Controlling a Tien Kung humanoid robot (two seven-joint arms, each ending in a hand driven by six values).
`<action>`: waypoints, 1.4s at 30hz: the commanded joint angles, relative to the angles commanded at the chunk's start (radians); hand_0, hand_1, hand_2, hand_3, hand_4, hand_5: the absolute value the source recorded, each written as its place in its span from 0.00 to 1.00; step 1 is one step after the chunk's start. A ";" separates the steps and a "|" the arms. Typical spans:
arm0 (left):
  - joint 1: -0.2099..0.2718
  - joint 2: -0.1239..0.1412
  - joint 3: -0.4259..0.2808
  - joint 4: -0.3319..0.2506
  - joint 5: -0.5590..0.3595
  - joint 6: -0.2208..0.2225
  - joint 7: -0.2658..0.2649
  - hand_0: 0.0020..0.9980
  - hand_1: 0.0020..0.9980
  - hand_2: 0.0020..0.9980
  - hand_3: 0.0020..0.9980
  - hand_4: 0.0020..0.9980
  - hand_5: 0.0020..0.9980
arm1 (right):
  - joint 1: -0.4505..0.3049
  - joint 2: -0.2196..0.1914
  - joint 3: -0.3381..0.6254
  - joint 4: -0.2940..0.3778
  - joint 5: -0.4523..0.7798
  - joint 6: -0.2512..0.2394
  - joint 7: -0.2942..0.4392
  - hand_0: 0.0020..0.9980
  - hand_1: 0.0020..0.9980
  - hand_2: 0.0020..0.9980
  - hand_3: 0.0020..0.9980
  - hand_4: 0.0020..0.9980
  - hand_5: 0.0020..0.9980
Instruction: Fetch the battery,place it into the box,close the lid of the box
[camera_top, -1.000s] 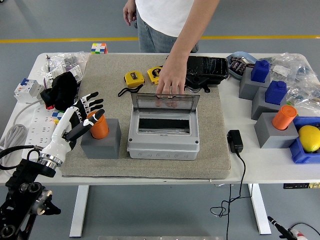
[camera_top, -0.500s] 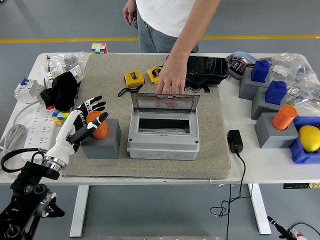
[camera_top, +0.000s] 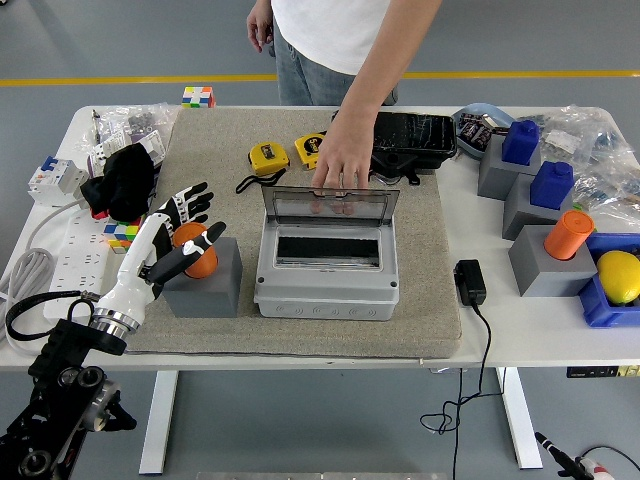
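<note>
- The left hand (camera_top: 175, 235) is coming in from about 8 o'clock, its fingers spread apart around the orange battery (camera_top: 196, 253) with the thumb lying across its front. Can't tell if it's really gripping yet.
- That battery is standing upright in a grey block (camera_top: 204, 280), at 9 o'clock from the box (camera_top: 327, 262).
- The grey box is sitting mid-mat with its clear lid (camera_top: 331, 205) standing up open.
- A person at 12 o'clock is resting a hand (camera_top: 340, 160) on the lid's top edge.
- Around 11 o'clock from the box, two yellow tape measures (camera_top: 268, 156) are lying on the mat (camera_top: 210, 140); any print on them is too small to read.
- At 3 o'clock, more grey blocks are holding two blue batteries (camera_top: 520, 141) and another orange one (camera_top: 568, 235). No labels I can make out.
- A black charger (camera_top: 470, 282) is lying just right of the mat.
- The right hand is just showing at the bottom right, off the table.
</note>
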 joint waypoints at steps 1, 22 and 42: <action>0.000 0.000 0.000 0.000 0.002 0.001 0.001 0.74 0.82 0.80 0.88 1.00 0.29 | 0.000 0.000 -0.001 0.000 0.001 0.000 0.000 0.90 0.89 0.84 0.88 1.00 1.00; -0.015 -0.008 0.025 0.031 0.011 0.031 0.000 0.72 0.80 0.77 0.86 1.00 0.17 | 0.000 -0.002 -0.002 0.001 0.004 0.000 0.000 0.90 0.88 0.84 0.87 1.00 1.00; -0.027 -0.014 0.044 0.055 -0.019 0.049 -0.007 0.64 0.75 0.70 0.78 1.00 0.15 | 0.003 -0.001 0.007 0.000 0.000 0.000 0.000 0.90 0.88 0.84 0.87 1.00 1.00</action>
